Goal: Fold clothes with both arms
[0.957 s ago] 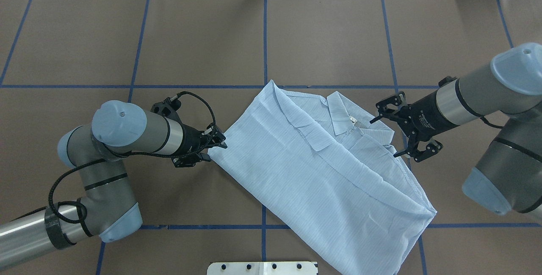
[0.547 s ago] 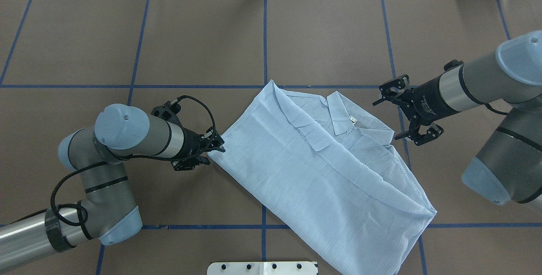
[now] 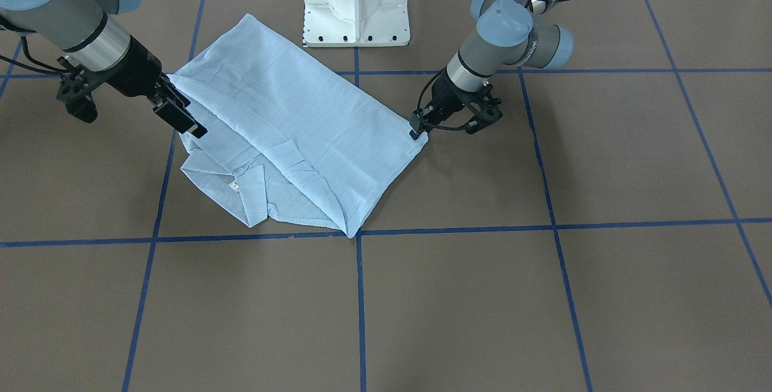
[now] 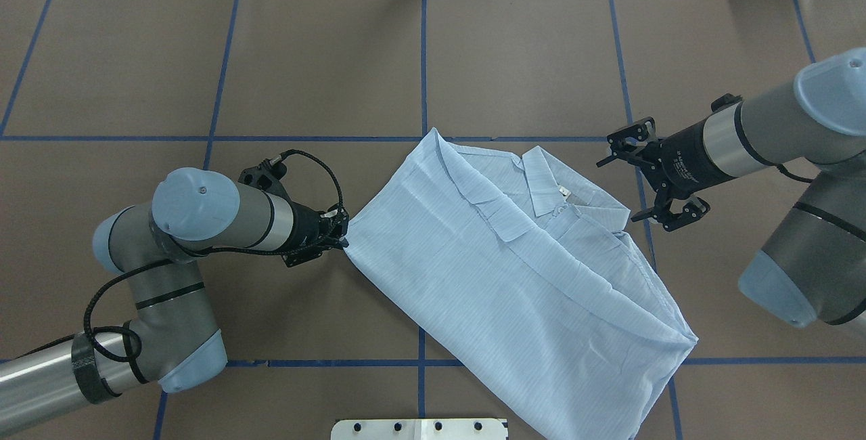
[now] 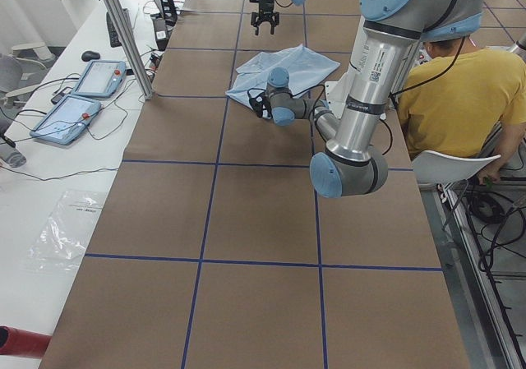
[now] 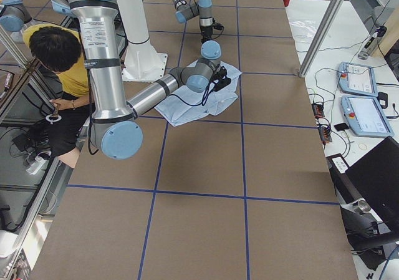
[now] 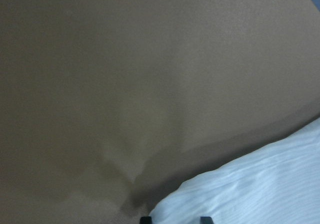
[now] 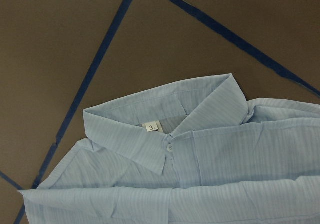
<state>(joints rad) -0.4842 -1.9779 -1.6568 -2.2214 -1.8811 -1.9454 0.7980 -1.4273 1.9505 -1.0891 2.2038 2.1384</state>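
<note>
Pedestal point(image 3: 356, 12) just beside shirt point(image 3: 301, 120); seated person point(image 5: 448, 89) nearby

left claw point(image 4: 342, 240) closed, low; right claw point(image 4: 615, 192) spread, hovering

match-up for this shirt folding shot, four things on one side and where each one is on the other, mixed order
Things:
1 left tool
2 right tool
3 neck tag
4 white pedestal

Places or states:
a inside the collar
b at the shirt corner far from the collar
c on the table at the robot's base
d open, beside the collar, clear of the cloth

Pairs: 1-b; 2-d; 3-a; 4-c
</note>
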